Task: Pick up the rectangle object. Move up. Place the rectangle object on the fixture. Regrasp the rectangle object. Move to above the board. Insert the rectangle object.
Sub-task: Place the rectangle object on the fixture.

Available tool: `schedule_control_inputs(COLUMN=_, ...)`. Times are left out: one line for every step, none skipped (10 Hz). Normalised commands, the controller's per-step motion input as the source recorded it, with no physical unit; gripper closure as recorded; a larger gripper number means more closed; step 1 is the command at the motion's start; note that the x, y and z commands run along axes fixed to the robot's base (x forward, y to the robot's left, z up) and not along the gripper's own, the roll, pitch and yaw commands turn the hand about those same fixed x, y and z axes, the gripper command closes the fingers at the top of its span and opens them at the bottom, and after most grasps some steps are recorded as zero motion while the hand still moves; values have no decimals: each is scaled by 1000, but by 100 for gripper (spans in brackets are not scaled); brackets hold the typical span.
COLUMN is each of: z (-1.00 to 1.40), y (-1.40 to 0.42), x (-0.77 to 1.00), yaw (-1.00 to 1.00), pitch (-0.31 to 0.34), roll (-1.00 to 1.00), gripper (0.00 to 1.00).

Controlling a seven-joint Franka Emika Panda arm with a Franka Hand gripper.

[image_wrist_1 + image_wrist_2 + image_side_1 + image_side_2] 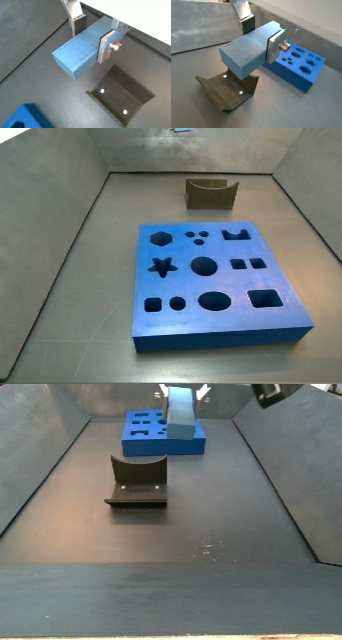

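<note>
My gripper [92,39] is shut on the rectangle object [75,56], a light blue block held up in the air. Its silver fingers [276,46] clamp the block's middle and its ends stick out past them. In both wrist views the fixture [124,96], a dark notched holder, stands on the floor below the block. In a side view the block [179,416] lies roughly level in the gripper [182,392], high above the floor, beyond the fixture [136,481] and in front of the board [144,432].
The blue board [214,278] with its several shaped holes lies flat on the dark floor, and the fixture [210,193] stands just past its far edge. Grey walls close the workspace on all sides. A board corner [27,118] shows in a wrist view.
</note>
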Motion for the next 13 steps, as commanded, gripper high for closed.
schedule_control_inputs(z=-32, y=46, x=1000, yaw=43, pitch=683, roll=-899, gripper=100)
schedule_control_inputs(z=-25, y=48, x=1000, yaw=-67, pitch=572, roll=-655, gripper=100)
schedule_control_inputs(z=-21, y=45, x=1000, yaw=-117, pitch=475, roll=-499, gripper=100)
schedule_control_inputs(z=-18, y=44, x=1000, yaw=-146, pitch=341, roll=-372, gripper=100)
schedule_control_inputs(z=-21, y=47, x=944, yaw=-148, pitch=268, roll=-319, gripper=100)
schedule_control_inputs(z=-16, y=45, x=897, yaw=-142, pitch=231, roll=-297, gripper=100)
schedule_control_inputs(z=-14, y=40, x=804, yaw=-123, pitch=176, roll=-264, gripper=100)
schedule_control_inputs(z=-13, y=39, x=736, yaw=-107, pitch=151, roll=-253, gripper=100)
schedule_control_inputs(z=-10, y=35, x=654, yaw=-88, pitch=137, roll=-252, gripper=100)
schedule_control_inputs(z=-13, y=35, x=596, yaw=-74, pitch=125, roll=-245, gripper=100)
schedule_control_inputs(z=-16, y=32, x=522, yaw=-57, pitch=126, roll=-247, gripper=100)
schedule_control_inputs(z=-10, y=32, x=484, yaw=-52, pitch=131, roll=-248, gripper=100)
schedule_control_inputs(z=-13, y=33, x=414, yaw=-43, pitch=151, roll=-246, gripper=100)
